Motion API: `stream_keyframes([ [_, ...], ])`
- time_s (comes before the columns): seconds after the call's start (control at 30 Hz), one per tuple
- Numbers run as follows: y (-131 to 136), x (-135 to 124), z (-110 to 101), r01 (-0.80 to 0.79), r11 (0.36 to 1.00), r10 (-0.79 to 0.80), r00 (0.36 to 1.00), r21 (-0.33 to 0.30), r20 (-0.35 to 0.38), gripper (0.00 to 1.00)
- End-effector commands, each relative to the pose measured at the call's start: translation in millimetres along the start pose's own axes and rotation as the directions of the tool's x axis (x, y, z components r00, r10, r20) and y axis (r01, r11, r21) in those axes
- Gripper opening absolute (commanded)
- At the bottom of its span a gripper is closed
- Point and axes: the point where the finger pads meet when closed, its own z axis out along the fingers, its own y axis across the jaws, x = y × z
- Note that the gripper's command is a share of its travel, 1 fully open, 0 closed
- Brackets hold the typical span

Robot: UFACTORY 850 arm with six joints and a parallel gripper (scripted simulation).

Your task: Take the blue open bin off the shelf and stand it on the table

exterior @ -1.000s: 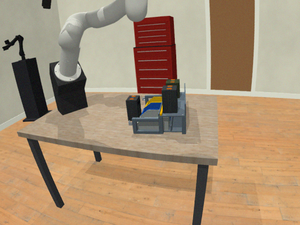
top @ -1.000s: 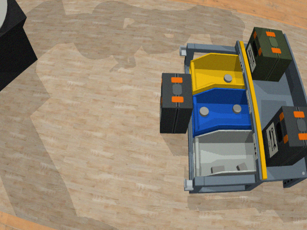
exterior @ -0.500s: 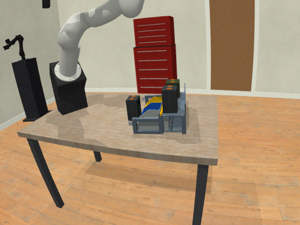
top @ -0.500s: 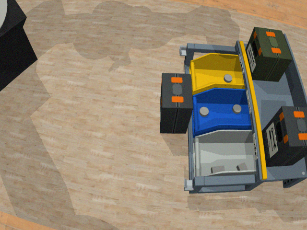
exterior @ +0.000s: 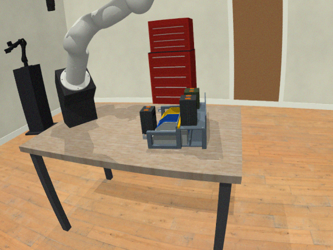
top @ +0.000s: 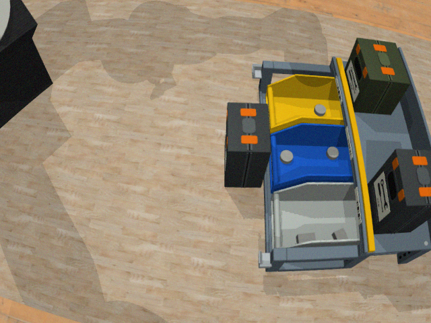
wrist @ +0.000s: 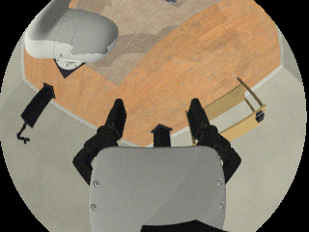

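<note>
The blue open bin [top: 310, 156] sits in the middle slot of the grey shelf [top: 313, 250], with two grey round parts [top: 285, 156] in it. A yellow bin [top: 304, 100] with one round part stands beside it on one side, and a light grey bin [top: 314, 215] with two blocks on the other. My gripper [wrist: 156, 105] is open and empty, high in the air and far from the shelf. It is out of the top view, and only a fingertip shows in the exterior view.
A black case [top: 247, 144] stands on the table right in front of the blue bin's open front. A green case [top: 379, 75] and another black case [top: 403, 189] sit on the shelf's upper level. The arm's black base [exterior: 75, 100] stands at the table's far left corner.
</note>
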Motion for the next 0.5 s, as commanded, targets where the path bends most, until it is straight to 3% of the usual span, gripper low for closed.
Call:
stream_keyframes([
  [0.0, 0.5, -0.5, -0.3, 0.151, 0.988, -0.151, 0.988, 0.000, 0.000, 1.00],
  [0.07, 0.8, -0.8, -0.2, 0.253, 0.967, -0.253, 0.967, 0.000, 0.000, 1.00],
  [0.47, 0.8, -0.8, -0.2, 0.253, 0.967, -0.253, 0.967, 0.000, 0.000, 1.00],
])
